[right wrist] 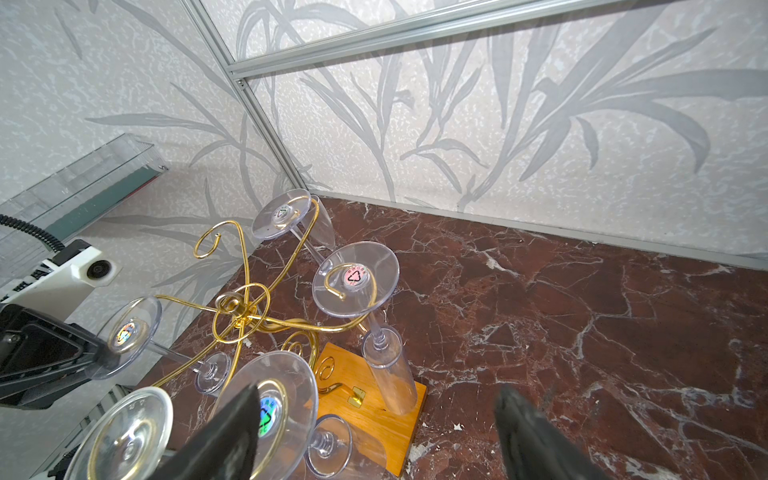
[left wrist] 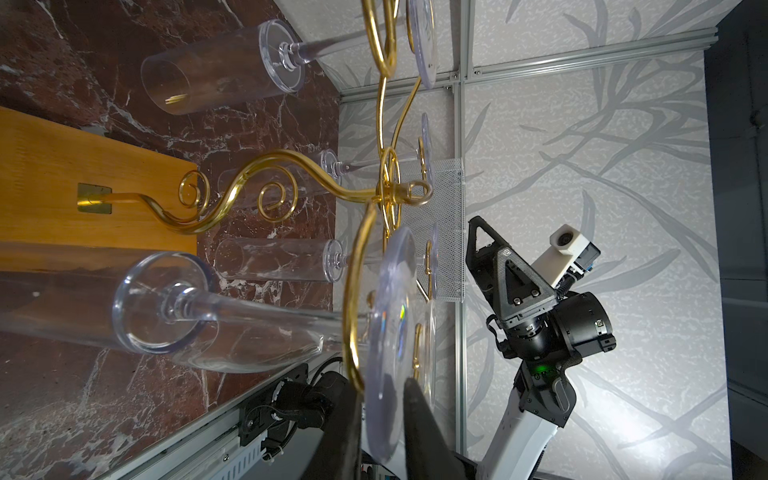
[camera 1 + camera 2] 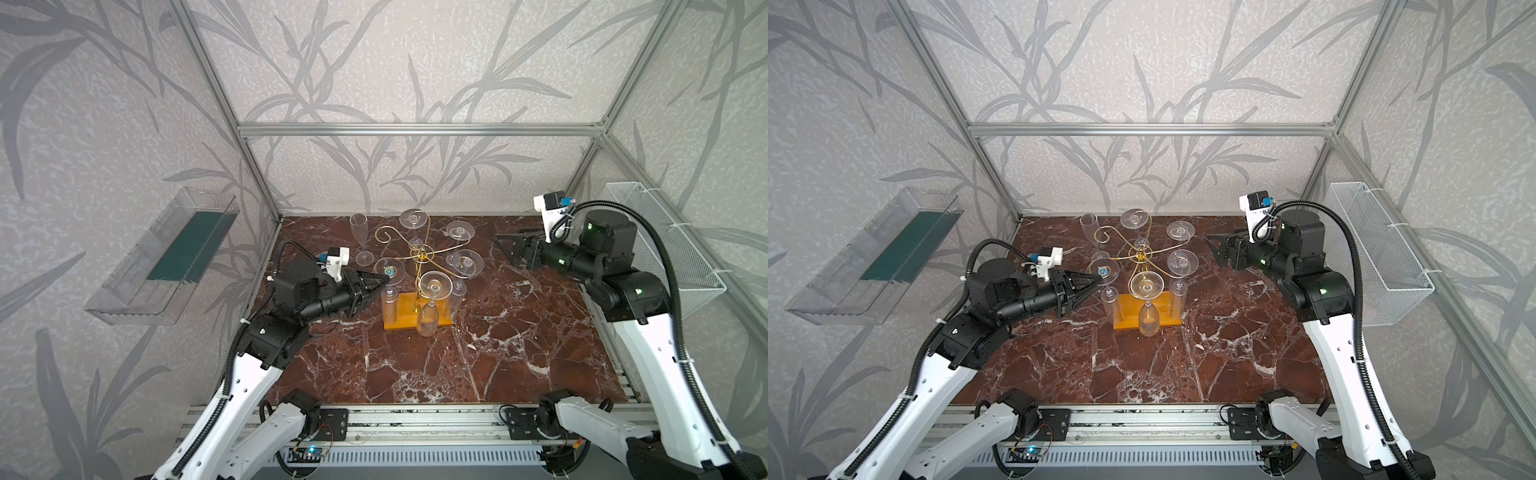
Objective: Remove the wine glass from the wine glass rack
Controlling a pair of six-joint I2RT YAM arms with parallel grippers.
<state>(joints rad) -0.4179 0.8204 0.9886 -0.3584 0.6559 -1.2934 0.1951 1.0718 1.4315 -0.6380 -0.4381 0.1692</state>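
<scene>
The wine glass (image 3: 390, 296) is hung upside down on the arm of the wine glass rack (image 3: 420, 252) nearest the left gripper (image 3: 384, 281). Foot is up and bowl down, near the left end of the wooden base (image 3: 405, 322). Long axis is approx. vertical, w/ the foot disc lying flat.

The glass is approached from its left, w/ the gripper roughly level with the disc. In the left wrist view the jaws are seen set narrow, one on each face of the disc's rim, so the foot appears to be pinched edge-on. How firmly can't be told. The gold wire (image 2: 353, 291) is seen curving round the stem on the bowl side of the disc, right beside one jaw.

The right gripper (image 3: 505, 249) is placed well apart, beyond the rack on the R side above the bench (image 3: 478, 353). Its jaws are spread wide w/ nothing between them. The L arm is thus judged nearer by far.

The next move is judged to turn on the foot being raised a little off the wire. The stem must then be drawn sideways out of the curl's open end, axis kept vertical. Which way that gap faces can't be read. The neighbouring hung glass (image 3: 435, 286) is close by & could be knocked.
</scene>
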